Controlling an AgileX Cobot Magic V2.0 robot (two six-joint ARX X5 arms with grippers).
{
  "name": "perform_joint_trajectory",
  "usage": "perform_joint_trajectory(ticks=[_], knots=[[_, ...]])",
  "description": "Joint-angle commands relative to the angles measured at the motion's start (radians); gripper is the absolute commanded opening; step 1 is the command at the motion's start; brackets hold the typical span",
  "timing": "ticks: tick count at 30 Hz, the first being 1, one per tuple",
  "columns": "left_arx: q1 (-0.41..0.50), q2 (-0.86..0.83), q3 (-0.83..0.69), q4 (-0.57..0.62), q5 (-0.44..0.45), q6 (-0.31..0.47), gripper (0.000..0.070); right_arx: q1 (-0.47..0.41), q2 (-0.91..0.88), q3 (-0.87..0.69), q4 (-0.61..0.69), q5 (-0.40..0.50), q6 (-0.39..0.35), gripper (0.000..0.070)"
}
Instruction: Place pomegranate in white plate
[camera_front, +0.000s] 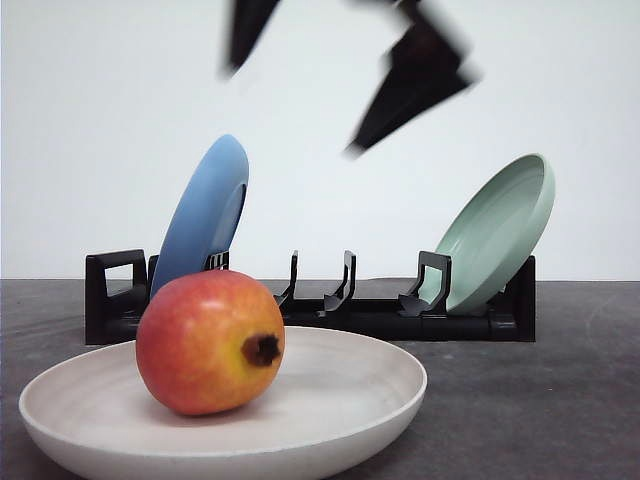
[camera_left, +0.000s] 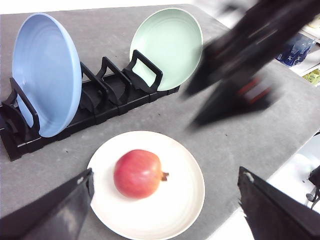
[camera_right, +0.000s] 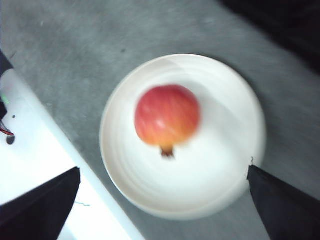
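Note:
The pomegranate is red with yellow-orange patches and a dark crown nub. It rests on its side inside the white plate at the table's front. From above, the pomegranate sits near the middle of the white plate, and the pomegranate lies apart from all fingers on the white plate. My left gripper is open high above it, with nothing held. My right gripper is open too, above the plate. Its two fingers appear blurred overhead, left and right.
A black dish rack stands behind the plate. It holds a blue plate at its left end and a pale green plate at its right end. The table's edge runs close by the white plate.

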Motion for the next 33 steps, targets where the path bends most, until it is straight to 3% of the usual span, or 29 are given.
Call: perform_joint_trajectory(ticks=[1, 6, 14, 21, 29, 30, 31, 32, 33], knots=[[-0.015, 0.005, 0.005, 0.011, -0.006, -0.002, 0.0539, 0.007, -0.077, 0.021, -0.049, 0.028, -0.024, 0.0700], [-0.015, 0.005, 0.005, 0.012, -0.006, 0.000, 0.0540, 0.006, -0.326, -0.024, -0.143, 0.152, -0.023, 0.0700], [-0.015, 0.005, 0.005, 0.018, -0.006, 0.000, 0.0540, 0.006, -0.732, -0.260, -0.059, 0.323, 0.109, 0.0700], [-0.015, 0.005, 0.005, 0.019, -0.016, 0.011, 0.0540, 0.006, -1.018, -0.435, 0.085, 0.328, 0.109, 0.0700], [-0.015, 0.005, 0.005, 0.019, -0.023, 0.016, 0.0535, 0.006, -1.062, -0.445, 0.099, 0.328, 0.099, 0.0700], [-0.015, 0.005, 0.005, 0.019, -0.023, 0.016, 0.0483, 0.006, -1.062, -0.445, 0.099, 0.328, 0.099, 0.0643], [-0.015, 0.005, 0.005, 0.018, -0.023, 0.016, 0.0310, 0.006, -1.061, -0.445, 0.096, 0.328, 0.099, 0.0457], [-0.015, 0.005, 0.005, 0.015, -0.023, 0.019, 0.0080, 0.006, -1.061, -0.445, 0.092, 0.326, 0.098, 0.0179], [-0.015, 0.005, 0.005, 0.015, -0.023, 0.024, 0.0019, 0.006, -1.061, -0.445, 0.086, 0.323, 0.094, 0.0035]])
